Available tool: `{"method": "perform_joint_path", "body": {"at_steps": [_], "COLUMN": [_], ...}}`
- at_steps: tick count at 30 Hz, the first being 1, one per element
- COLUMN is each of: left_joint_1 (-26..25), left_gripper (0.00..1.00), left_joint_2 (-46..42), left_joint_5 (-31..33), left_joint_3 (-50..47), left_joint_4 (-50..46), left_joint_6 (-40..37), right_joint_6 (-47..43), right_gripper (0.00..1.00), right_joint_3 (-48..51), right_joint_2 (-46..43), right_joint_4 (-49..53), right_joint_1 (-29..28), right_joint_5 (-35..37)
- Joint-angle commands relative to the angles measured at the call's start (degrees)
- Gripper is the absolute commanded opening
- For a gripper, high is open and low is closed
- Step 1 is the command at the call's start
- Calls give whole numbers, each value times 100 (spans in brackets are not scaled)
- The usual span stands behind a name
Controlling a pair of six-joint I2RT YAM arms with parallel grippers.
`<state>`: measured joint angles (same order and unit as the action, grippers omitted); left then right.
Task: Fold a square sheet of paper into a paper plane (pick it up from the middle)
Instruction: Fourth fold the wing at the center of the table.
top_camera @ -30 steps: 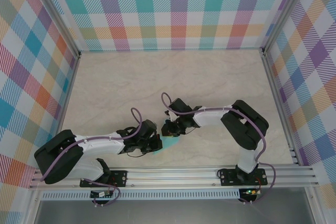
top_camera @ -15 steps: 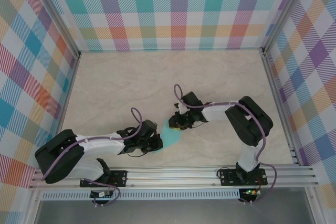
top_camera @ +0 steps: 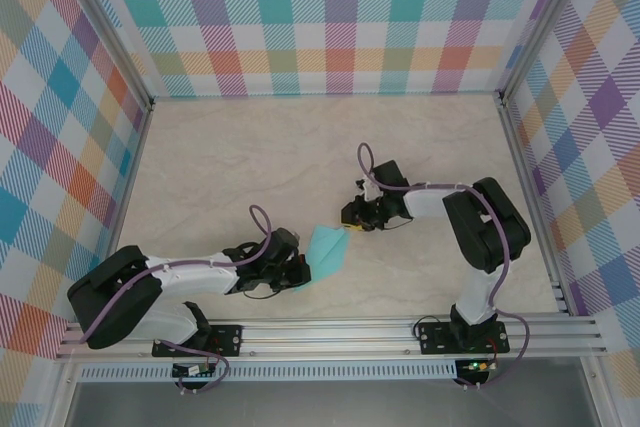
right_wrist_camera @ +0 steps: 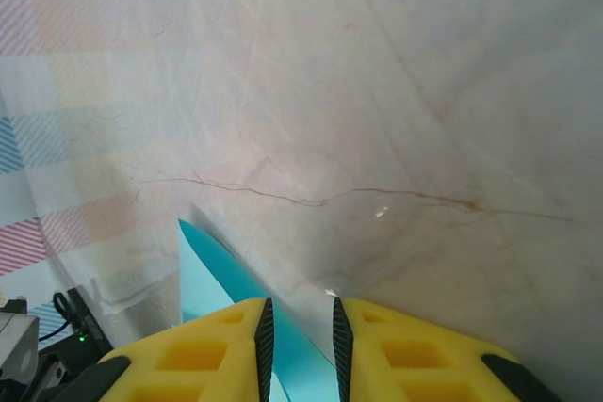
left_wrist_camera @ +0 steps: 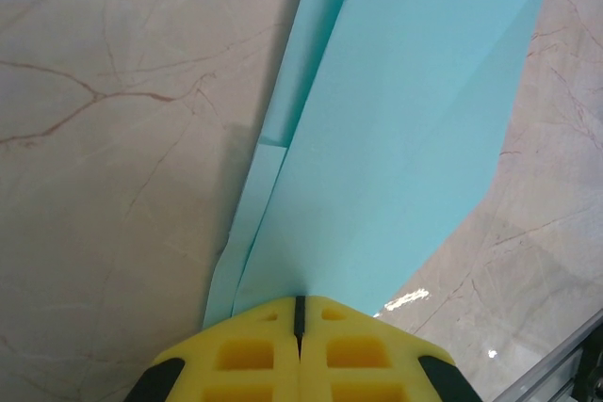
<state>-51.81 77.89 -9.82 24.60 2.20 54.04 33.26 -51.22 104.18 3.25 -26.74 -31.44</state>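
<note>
The left claw [left_wrist_camera: 300, 306] is clamped shut on the near end of the sheet of paper [left_wrist_camera: 405, 138], and the folded teal sheet is stretched straight out ahead of it over the surface [left_wrist_camera: 104, 167]. Its long side is pointed toward the right claw [right_wrist_camera: 300, 308], whose fingers [right_wrist_camera: 198, 350] are held a little apart, with the pointed far tip seen just below the gap. The paper is likely gripped by the left claw alone.
</note>
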Motion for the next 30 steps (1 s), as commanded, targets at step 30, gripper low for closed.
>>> {"method": "perform_joint_path", "body": {"at_steps": [30], "left_joint_1": [65], "left_gripper": [0], "left_joint_2": [1341], "left_joint_5": [479], "left_joint_3": [203], "left_joint_4": [-174], "left_joint_6": [475], "right_joint_6": [1307], "right_gripper": [7], "right_joint_3": [728], "right_joint_2": [-328], "right_joint_4": [-680], "right_joint_1": [-1710], "right_joint_5": [261]}}
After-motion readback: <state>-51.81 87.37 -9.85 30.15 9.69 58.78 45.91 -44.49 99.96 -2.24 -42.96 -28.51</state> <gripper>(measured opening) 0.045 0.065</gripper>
